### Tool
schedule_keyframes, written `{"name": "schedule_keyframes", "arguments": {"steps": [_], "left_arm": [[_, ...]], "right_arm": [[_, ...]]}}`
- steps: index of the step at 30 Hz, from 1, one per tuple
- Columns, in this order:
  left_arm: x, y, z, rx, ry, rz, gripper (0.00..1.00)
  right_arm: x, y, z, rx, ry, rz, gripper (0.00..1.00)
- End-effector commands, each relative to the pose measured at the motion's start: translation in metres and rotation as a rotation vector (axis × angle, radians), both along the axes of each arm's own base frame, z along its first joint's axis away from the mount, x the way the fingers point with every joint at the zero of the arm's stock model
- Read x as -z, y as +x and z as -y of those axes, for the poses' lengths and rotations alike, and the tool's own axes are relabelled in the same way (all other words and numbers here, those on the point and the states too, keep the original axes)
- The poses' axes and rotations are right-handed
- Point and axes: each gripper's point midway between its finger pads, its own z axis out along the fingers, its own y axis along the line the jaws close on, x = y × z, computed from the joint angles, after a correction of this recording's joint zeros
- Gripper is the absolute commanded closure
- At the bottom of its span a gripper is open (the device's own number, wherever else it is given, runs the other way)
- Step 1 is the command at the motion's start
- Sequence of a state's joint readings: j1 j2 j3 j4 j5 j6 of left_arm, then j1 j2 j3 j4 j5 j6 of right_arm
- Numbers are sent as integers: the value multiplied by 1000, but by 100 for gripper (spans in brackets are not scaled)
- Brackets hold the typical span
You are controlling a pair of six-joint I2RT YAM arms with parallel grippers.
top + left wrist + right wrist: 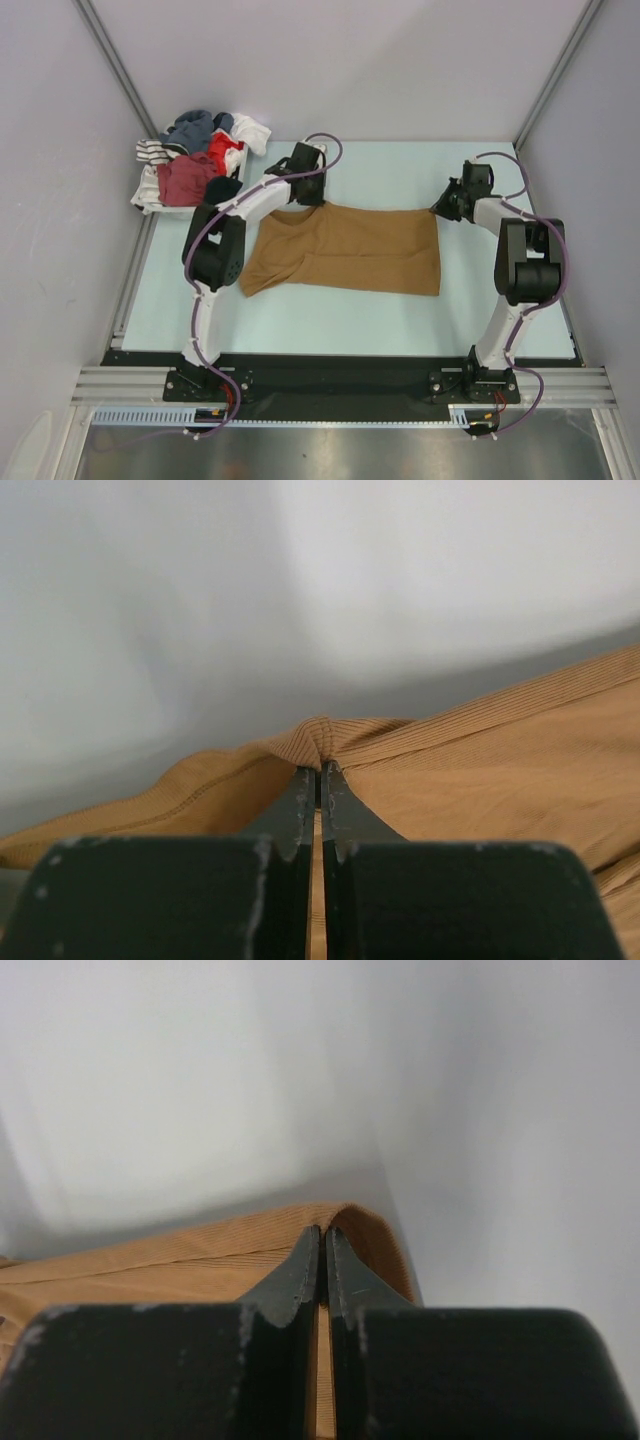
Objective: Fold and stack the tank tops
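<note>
A tan-brown tank top (345, 250) lies spread flat across the middle of the pale table. My left gripper (308, 203) is partway along its far edge, shut on a pinch of the ribbed cloth (480, 770), which bunches up at the tips of the left gripper (319, 770). My right gripper (437, 211) is at the far right corner. In the right wrist view the right gripper (322, 1230) is shut on the folded hem of the tan cloth (200, 1260). A dark maroon red top (185, 180) lies in the heap at the back left.
A heap of mixed clothes (200, 150), striped, blue, red and white, sits at the table's (500, 320) back left corner against the wall. Grey walls close in the back and both sides. A black rail (340, 375) with the arm bases runs along the near edge.
</note>
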State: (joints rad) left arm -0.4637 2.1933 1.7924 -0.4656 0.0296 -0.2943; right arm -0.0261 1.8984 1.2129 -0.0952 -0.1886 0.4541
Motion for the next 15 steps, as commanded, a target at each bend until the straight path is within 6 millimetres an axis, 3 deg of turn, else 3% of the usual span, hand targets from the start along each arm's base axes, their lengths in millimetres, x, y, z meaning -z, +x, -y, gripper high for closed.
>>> {"name": "schedule_keyframes", "arguments": {"steps": [1,8,15], "left_arm": [[-34,3,-3,5,-14,81,100],[-42,-6,-6,2,-34,96,100],[-37,-15,-8,11,-33,87,100]], "right_arm": [[-26,1,4,5,-25,65,100],[-30,-10,10,31,-42,66,100],[-32,-18,9,35,-40,69,100]]}}
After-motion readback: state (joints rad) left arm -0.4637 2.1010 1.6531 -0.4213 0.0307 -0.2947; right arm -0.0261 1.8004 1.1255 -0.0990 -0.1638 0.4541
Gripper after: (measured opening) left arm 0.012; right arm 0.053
